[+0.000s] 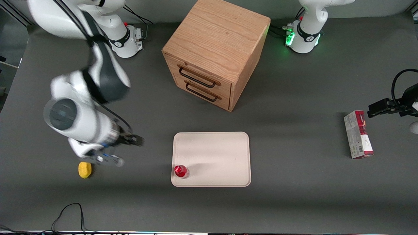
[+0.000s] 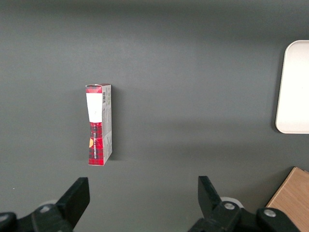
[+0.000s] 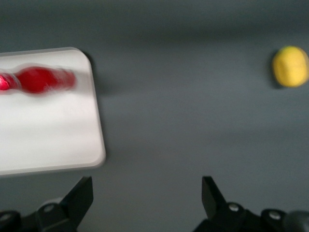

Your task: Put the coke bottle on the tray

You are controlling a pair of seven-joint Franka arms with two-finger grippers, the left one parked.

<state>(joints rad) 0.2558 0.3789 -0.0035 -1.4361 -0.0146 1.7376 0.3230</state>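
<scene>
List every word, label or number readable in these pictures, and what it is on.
None can be read.
Carton box: printing on its side and white label, too small to read.
Coke bottle, standing on the tray: label hidden from above, blurred in the wrist view.
Lemon, drawer cabinet: no text.
Gripper: open, above the table between lemon and tray, unmarked.

Small red coke bottle point(image 1: 181, 171) upright on cream tray point(image 1: 215, 153), in its corner nearest the camera
</scene>
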